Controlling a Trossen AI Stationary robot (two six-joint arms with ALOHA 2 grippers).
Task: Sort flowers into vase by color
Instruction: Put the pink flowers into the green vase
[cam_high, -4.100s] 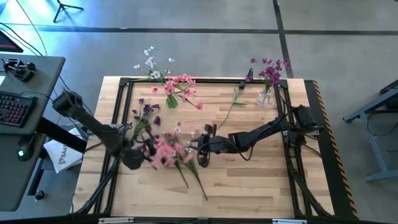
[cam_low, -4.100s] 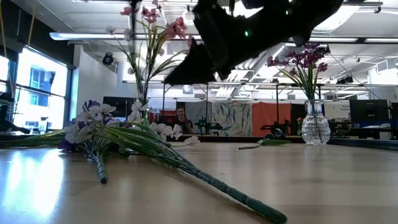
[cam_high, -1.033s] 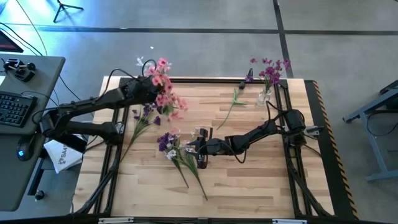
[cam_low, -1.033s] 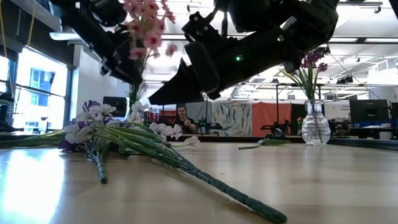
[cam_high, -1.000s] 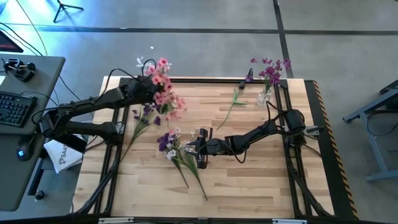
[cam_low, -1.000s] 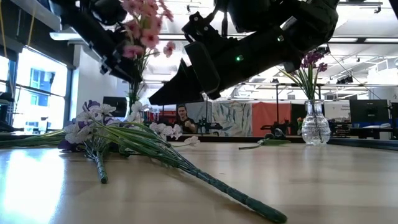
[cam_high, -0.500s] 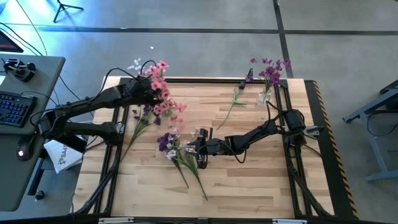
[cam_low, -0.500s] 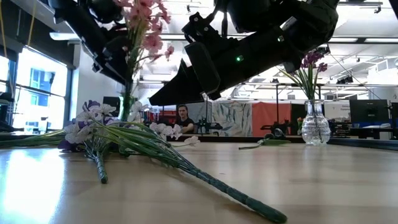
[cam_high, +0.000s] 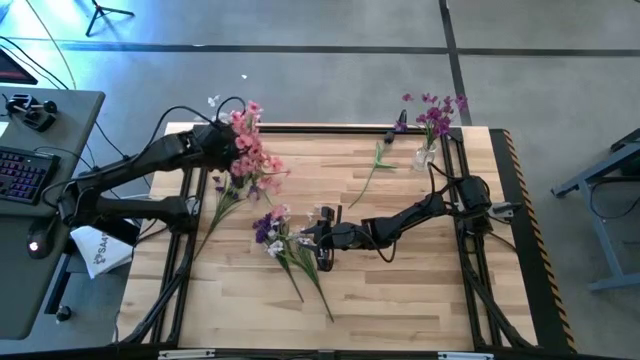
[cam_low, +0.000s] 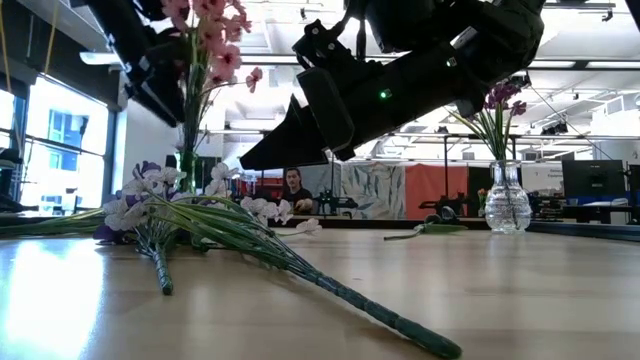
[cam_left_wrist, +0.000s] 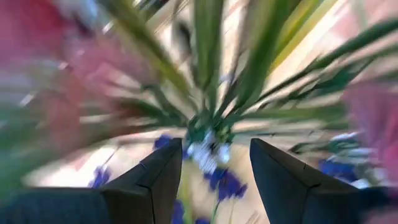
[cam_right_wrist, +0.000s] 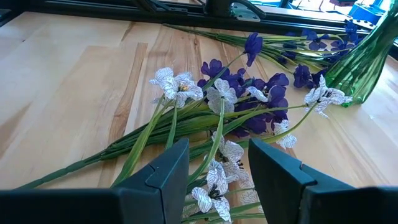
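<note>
While both jaws gape empty, pink flowers (cam_high: 245, 150) crowd the left gripper (cam_high: 222, 150).

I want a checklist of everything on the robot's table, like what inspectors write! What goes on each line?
Surface: bare wooden table in a black frame.
Job's things: pink flowers upright at the far left corner; purple flowers in a glass vase at the far right; a mixed purple and white bunch lying mid-table; more purple sprigs lying near the left side.
Clutter: one loose green stem lying near the vase.
Grippers: left gripper open, by the pink flowers; right gripper open and empty, just over the mixed bunch.
Cables: a thin black cable loops over the left arm.
Surroundings: desk with keyboard to the left; a person sits far behind.
</note>
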